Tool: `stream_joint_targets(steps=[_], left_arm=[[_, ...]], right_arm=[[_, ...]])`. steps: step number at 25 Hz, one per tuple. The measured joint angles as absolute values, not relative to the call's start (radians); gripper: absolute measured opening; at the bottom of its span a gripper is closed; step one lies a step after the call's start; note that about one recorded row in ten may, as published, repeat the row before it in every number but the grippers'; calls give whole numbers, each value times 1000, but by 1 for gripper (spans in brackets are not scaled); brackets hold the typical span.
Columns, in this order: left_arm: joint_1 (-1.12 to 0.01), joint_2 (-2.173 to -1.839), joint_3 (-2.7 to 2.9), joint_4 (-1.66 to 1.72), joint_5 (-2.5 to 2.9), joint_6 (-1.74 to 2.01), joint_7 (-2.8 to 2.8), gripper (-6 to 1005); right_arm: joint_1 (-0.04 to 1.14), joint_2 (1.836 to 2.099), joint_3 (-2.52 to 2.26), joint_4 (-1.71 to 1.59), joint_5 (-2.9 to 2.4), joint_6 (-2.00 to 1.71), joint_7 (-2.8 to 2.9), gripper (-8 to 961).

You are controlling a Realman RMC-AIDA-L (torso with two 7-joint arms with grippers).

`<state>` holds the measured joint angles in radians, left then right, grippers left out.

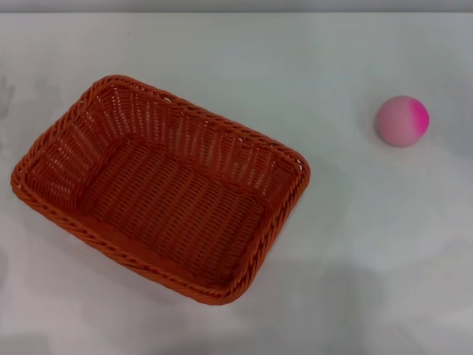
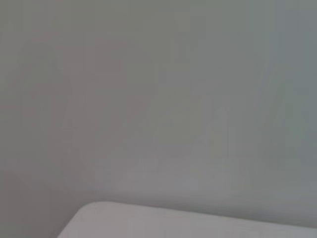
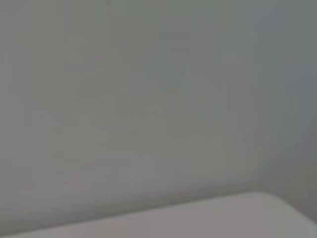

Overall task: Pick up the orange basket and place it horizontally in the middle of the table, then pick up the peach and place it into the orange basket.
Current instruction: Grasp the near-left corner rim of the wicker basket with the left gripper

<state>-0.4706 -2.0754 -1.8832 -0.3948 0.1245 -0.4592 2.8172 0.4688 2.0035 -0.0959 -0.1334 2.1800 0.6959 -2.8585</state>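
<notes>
Orange basket [image 1: 159, 188] sits on the table [image 1: 384, 244] in the left half of the head view, its long axis running diagonally from the upper left of the frame toward the lower centre — tilted, not square to the table edges. It stands upright on its base with the opening up, braided rim all around, sloping woven sides, and nothing inside it.

The peach [image 1: 401, 120] rests on the bare tabletop in the upper right of the head view, well apart from the basket, with its deeper magenta blush toward the right side and the paler pink toward the left. Nothing touches it.

Neither gripper shows in the head view, and no arm reaches into the frame. The left wrist view shows only a plain grey surface with a rounded pale corner [image 2: 148, 223] along the lower edge of the frame; the right wrist view shows much the same — a grey surface with a pale rounded corner [image 3: 223, 218] at the lower right of the frame. No fingers appear in either wrist view, so how far apart either gripper's fingers stand cannot be told, and nothing can be seen held or touched by them. Basket and peach both lie free on the table.
</notes>
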Motion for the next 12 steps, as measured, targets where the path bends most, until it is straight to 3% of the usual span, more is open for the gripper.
stream_joint_targets(steps=[12], left_arm=[[-414, -2082, -1847, -508, 129, -393, 2723, 877]], right_arm=[[482, 1999, -103, -168, 2173, 683, -2857, 859]])
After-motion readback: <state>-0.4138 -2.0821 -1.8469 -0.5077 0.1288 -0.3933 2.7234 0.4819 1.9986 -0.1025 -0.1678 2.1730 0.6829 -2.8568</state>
